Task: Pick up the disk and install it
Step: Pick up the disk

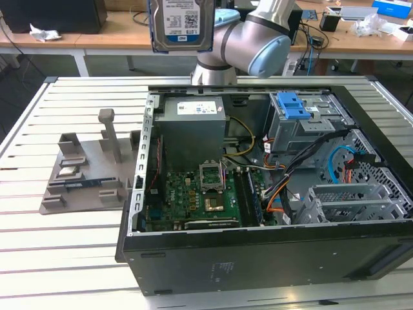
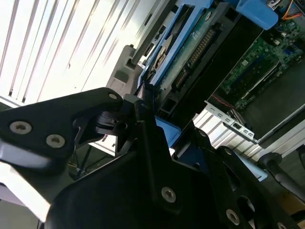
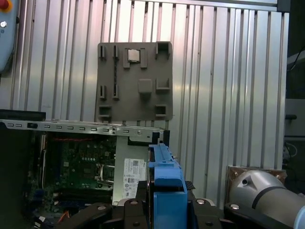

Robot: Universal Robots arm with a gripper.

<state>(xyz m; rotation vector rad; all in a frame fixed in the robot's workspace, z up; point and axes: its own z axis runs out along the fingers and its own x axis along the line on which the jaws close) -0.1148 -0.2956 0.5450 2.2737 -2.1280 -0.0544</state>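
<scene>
At the exterior view's left, a grey fixture [image 1: 84,174] lies on the slatted bench [image 1: 64,258] with a small chip [image 1: 68,171] seated in it, just beside the open case [image 1: 258,258]. Above the case's left half the disk [image 1: 182,24] hangs high in the air with its label facing the camera, well apart from everything below. In the first wrist view the end effector [image 3: 164,210] is clamped on the disk's blue frame. In the second wrist view a black finger [image 2: 147,138] presses flat against that frame.

I judge the disk dense and rigid but sensitive to knocks. Its plastic frame looks smooth and a little springy, so the frame's two long sides seem the sound place to hold it, away from the label and the circuit face.

Below the disk, the power supply [image 1: 192,129] stands tall near the case's sheet-metal rim, which looks like a snag edge. Further right, the arm [image 1: 258,39] rises behind the case. Loose cables [image 1: 303,161] crowd the space beside the cage [image 1: 303,132], which has a blue latch [image 1: 290,104] on top. Free room looks widest straight above the case.
</scene>
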